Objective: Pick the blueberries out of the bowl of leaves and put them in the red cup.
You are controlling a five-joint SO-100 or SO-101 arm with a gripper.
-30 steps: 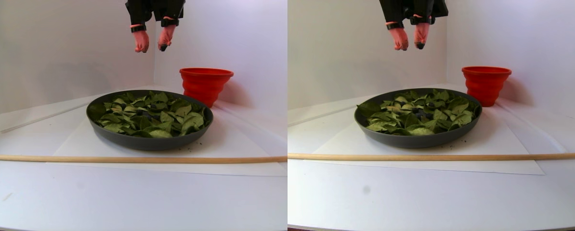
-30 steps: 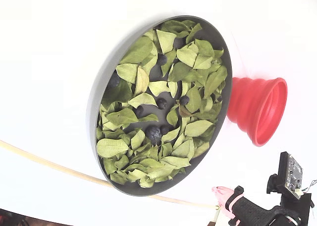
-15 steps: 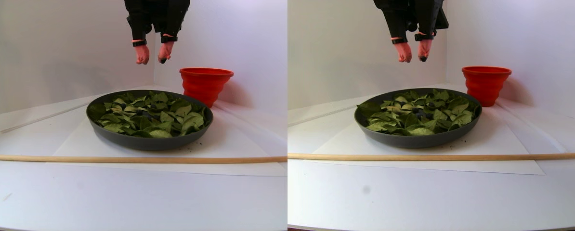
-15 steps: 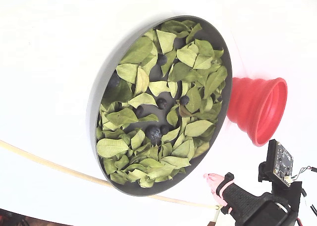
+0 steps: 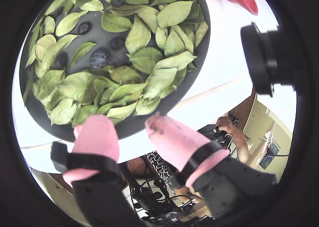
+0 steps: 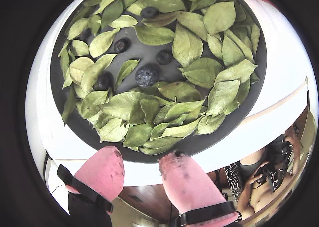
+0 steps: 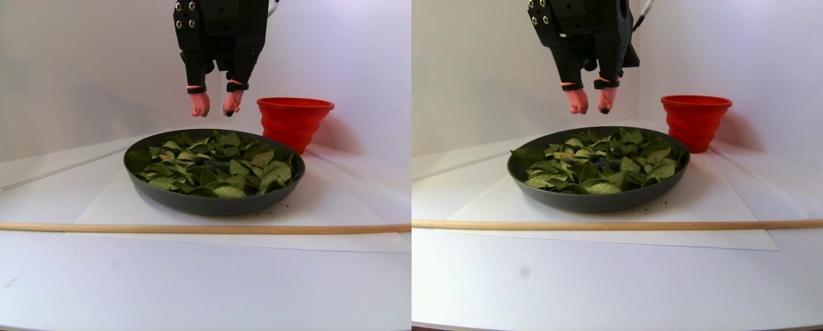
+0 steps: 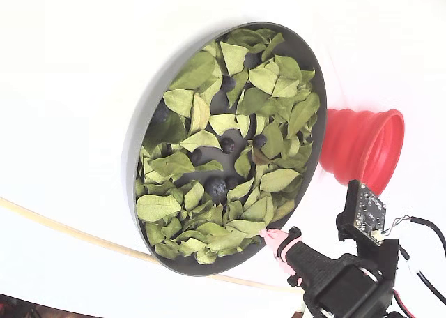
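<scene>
Above the bowl's (image 6: 219, 137) near rim, the fingers (image 6: 142, 170) hang parted and empty. Blueberries (image 6: 147, 75) lie among leaves (image 6: 199, 70) mid-bowl: small, soft, likely rolling; pinch gently across the middle.

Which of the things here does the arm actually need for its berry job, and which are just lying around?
Needed:
blueberries
leaves
bowl
red cup
gripper, open and empty, above the bowl's edge

Just lying about:
wooden stick
white paper sheet under the bowl
</scene>
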